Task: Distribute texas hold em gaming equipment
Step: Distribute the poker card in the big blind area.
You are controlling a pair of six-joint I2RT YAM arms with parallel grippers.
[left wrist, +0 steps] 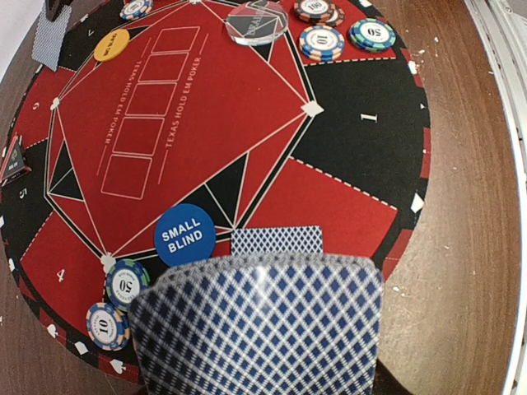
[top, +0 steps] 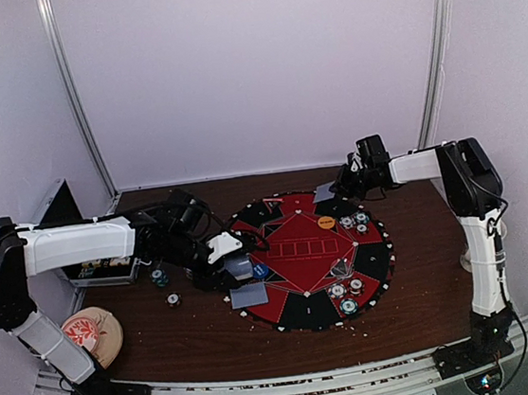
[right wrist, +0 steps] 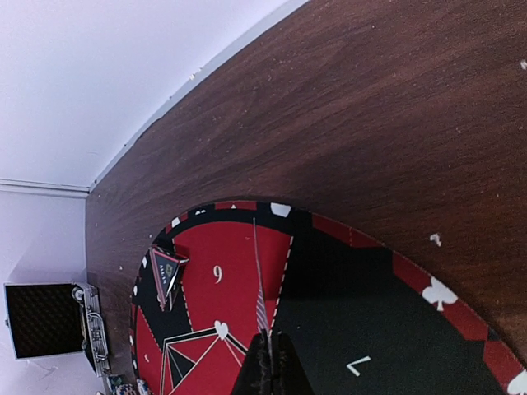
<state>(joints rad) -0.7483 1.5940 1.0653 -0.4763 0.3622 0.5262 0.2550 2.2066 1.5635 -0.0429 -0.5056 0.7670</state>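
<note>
Left gripper (top: pixel 234 264) sits at the 9 o'clock edge of the mat (top: pixel 311 314). Its jaws are part-way closed, clamped on a card stack (left wrist: pixel 255 329), blue diamond backs up, slightly fanned.

Right gripper (right wrist: pixel 268 366) is over the mat's 12 o'clock rim. Its jaws are fully closed, pinching a single card (right wrist: pixel 260 288), seen edge-on in the wrist view.

- **Flat card** (left wrist: pixel 276 240): lies on the mat at 8 o'clock, just beside the stack.
- **Blue button** (left wrist: pixel 184 234): reads "SMALL BLIND", near 9 o'clock.
- **Two chips** (left wrist: pixel 128 282): near the blue button at the rim, about 10 o'clock.
- **Orange button** (top: pixel 325 220): inside the mat at 12 o'clock.
- **Chip group** (top: pixel 354 222): at 1 o'clock.
- **Clear disc** (left wrist: pixel 256 20): around 4 o'clock.
- **More chips** (top: pixel 346 295): at 5 o'clock.
- **Loose chips** (top: pixel 159 277): lie on the bare tabletop (top: pixel 195 344), off the mat toward 9 o'clock.
- **Metal case** (right wrist: pixel 49 321): at the far 9 o'clock side of the tabletop, well apart from the mat.
</note>
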